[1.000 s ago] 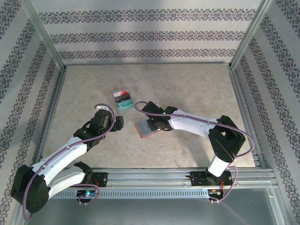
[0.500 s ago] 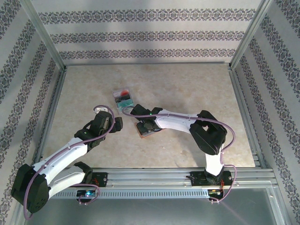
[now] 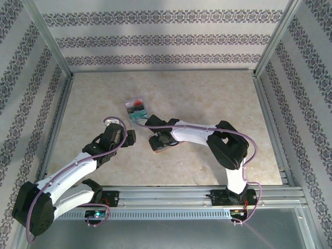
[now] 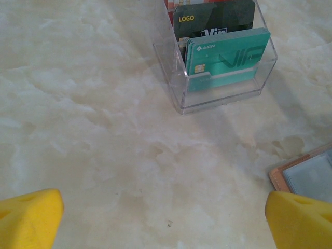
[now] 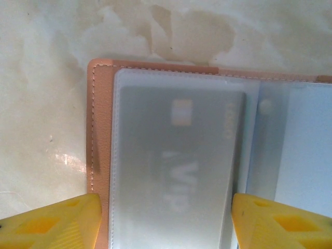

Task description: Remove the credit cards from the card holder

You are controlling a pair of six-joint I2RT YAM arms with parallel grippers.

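Observation:
The card holder (image 5: 101,129) lies open and flat on the table, grey-blue with an orange-brown rim; its corner also shows in the left wrist view (image 4: 306,174). One of the credit cards (image 5: 179,161) shows dimly through a frosted pocket, with a chip and VIP lettering. My right gripper (image 5: 166,223) hangs open just over that pocket, one yellow fingertip (image 5: 52,223) at the holder's left rim and the other on the pocket's right side. In the top view it (image 3: 158,142) covers most of the holder (image 3: 160,150). My left gripper (image 4: 165,223) is open over bare table, left of the holder (image 3: 124,136).
A clear plastic box (image 3: 137,110) holding teal, black and red cards stands on the table behind the holder, straight ahead of the left gripper (image 4: 218,57). Metal frame rails border the marble-look table (image 3: 207,93) on all sides.
My right arm has swung left and brought its gripper over the holder, and its jaws have spread wider. The left arm has hardly moved.

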